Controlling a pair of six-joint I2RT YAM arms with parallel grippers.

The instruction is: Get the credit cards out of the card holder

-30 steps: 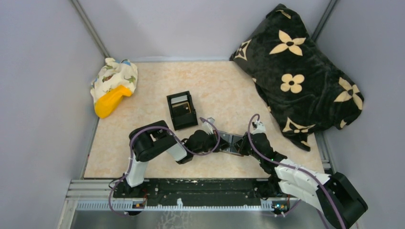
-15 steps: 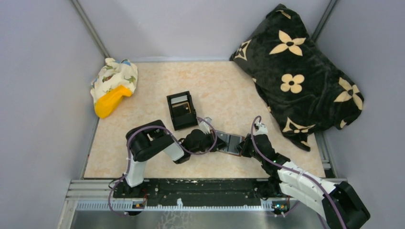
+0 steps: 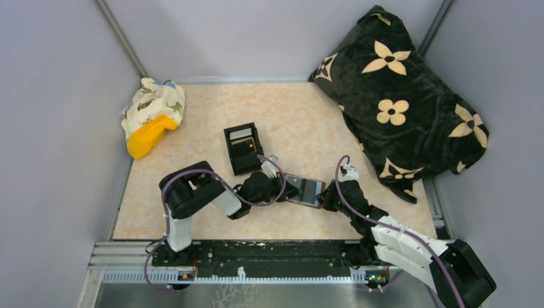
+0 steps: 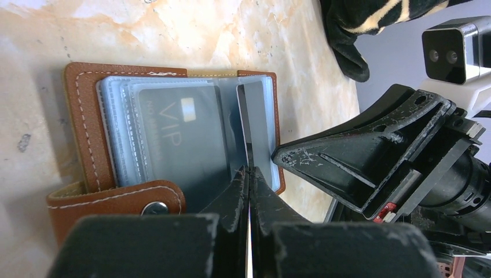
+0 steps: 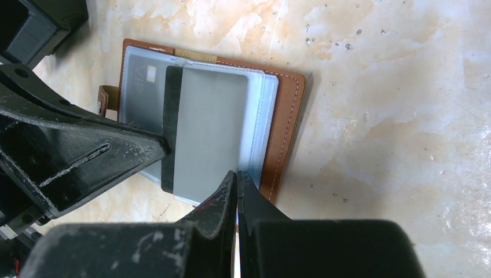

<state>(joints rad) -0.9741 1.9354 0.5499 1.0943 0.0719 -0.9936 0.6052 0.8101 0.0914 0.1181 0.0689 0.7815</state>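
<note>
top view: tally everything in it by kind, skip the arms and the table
card holder: 1
black box: 1
black flowered blanket: 1
printed cloth: 1
yellow object: 1
total: 5

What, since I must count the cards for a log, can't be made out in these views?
Left wrist: cards under the VIP card, hidden by stacked sleeves.
Right wrist: the grey card covers most of the inside of the card holder.
Top external: card holder too small; the left gripper and right gripper overlap its ends.
</note>
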